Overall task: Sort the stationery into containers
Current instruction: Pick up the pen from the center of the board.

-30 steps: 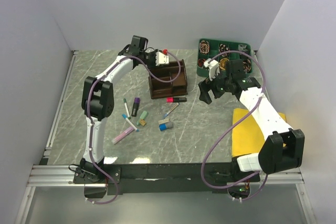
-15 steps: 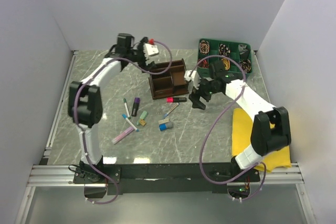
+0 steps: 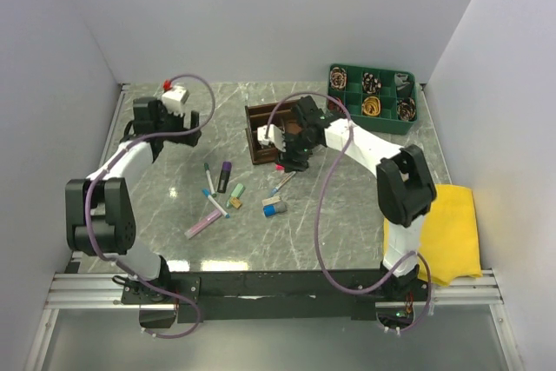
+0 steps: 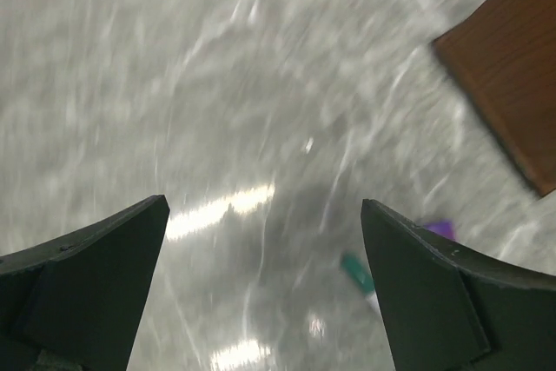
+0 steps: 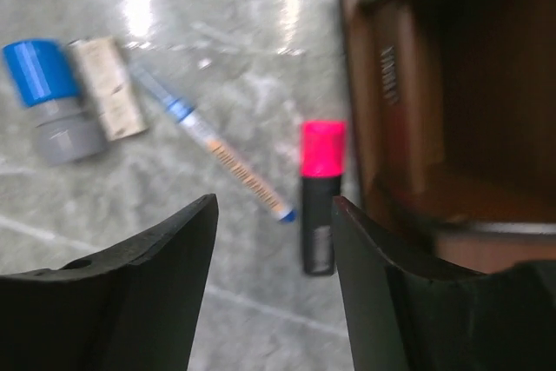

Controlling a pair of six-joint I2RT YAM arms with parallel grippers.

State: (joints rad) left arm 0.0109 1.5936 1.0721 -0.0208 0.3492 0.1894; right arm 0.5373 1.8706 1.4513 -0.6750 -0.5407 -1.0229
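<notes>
Pink-black highlighter marker (image 5: 319, 206) lies on grey marble table (image 3: 174, 215) just beside dark brown wooden organiser (image 5: 434, 84), which is cut off at the frame edge. Right gripper (image 5: 274, 284) hangs above the marker, jaws spread and empty, hiding it from overhead. Left gripper (image 4: 265, 293) is at far left, spread and empty; its view is blurred.

No legible text. Blurred print on a divider of the organiser (image 5: 391, 84), ahead-right of the right gripper (image 5: 274, 206). Orange lettering on the thin pen (image 5: 230, 158) just ahead of it, unreadable.

table (image 3: 174, 197): grey marble-look, polished, glare streaks | organiser (image 5: 408, 84): dark brown wood, smooth, satin | pink-black highlighter (image 5: 320, 202): smooth plastic, slight sheen | cloth (image 3: 452, 223) at table's right edge: yellow, matt | tray (image 3: 388, 96): green plastic, matt
</notes>
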